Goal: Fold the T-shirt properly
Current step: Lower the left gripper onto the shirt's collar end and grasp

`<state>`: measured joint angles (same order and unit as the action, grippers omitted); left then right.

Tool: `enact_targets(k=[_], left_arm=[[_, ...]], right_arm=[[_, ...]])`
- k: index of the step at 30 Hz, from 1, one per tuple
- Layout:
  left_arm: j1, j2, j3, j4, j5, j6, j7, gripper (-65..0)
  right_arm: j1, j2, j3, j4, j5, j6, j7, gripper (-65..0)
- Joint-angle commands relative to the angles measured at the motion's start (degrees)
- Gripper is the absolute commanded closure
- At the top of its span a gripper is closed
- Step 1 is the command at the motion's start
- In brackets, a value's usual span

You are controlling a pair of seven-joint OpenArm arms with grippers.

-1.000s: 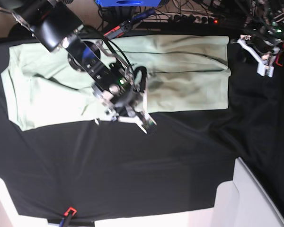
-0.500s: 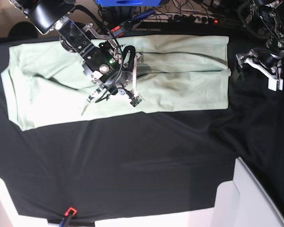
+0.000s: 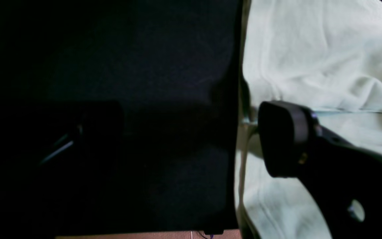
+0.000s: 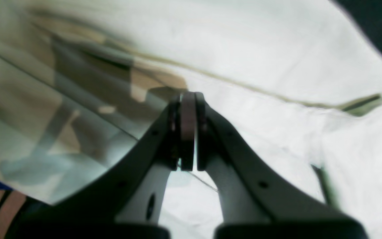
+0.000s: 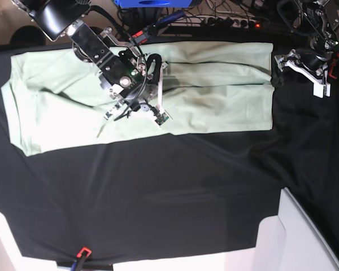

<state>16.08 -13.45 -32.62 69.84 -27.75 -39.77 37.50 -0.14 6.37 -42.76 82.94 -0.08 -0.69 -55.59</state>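
The pale mint-green T-shirt (image 5: pixel 214 90) lies flat as a long band across the back of the black cloth (image 5: pixel 169 186). My right gripper (image 5: pixel 160 117) hovers over the shirt's middle, near its front edge. In the right wrist view the right gripper (image 4: pixel 187 99) is shut, pads together, with nothing between them and the T-shirt (image 4: pixel 277 66) below. My left gripper (image 5: pixel 298 72) stands open at the shirt's right end. In the left wrist view one finger (image 3: pixel 287 139) is over the T-shirt (image 3: pixel 317 59) and the other is over the black cloth (image 3: pixel 144 66), so the shirt's edge runs between them.
Cables and a power strip (image 5: pixel 231 21) run along the back edge, beside a blue object (image 5: pixel 152 3). A white surface (image 5: pixel 296 237) sits at the front right corner. A small red clip (image 5: pixel 82 252) is at the front edge.
The right gripper drew back from the shirt's front edge to over the shirt, then held still. The left gripper opened and shifted left, closer to the shirt's right end.
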Motion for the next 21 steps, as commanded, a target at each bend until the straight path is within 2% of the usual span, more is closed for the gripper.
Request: enact_targets(k=[1, 4, 6, 10, 13, 21], left_arm=[[0.4, -0.9, -0.5, 0.6, -0.3, -0.2, 0.2, -63.3], [0.5, -1.0, -0.6, 0.7, -0.3, -0.2, 0.2, -63.3], [0.9, -1.1, -0.7, 2.5, -2.5, -0.2, 0.4, -63.2], [3.3, -1.9, -0.7, 12.0, -9.0, -0.2, 6.2, -63.2], [3.4, -1.9, -0.7, 17.8, -10.2, -0.2, 8.8, -63.2], [2.7, -1.7, -0.2, 12.7, -10.0, -0.2, 8.6, -63.2]], right_arm=[[0.7, -0.3, 0.0, 0.0, -0.3, -0.2, 0.4, -0.1], [0.7, -0.3, 0.0, -1.0, -0.3, -0.2, 1.1, -0.1], [0.7, -0.3, 0.0, -1.9, -0.3, -0.2, 1.8, -0.1], [0.7, -0.6, 0.2, -3.6, -0.3, -0.2, 2.0, -0.1], [0.7, -0.7, 0.3, -3.1, -0.3, -0.2, 2.0, -0.1], [0.7, -1.8, 0.3, -2.4, -0.3, -0.2, 2.0, 0.0]])
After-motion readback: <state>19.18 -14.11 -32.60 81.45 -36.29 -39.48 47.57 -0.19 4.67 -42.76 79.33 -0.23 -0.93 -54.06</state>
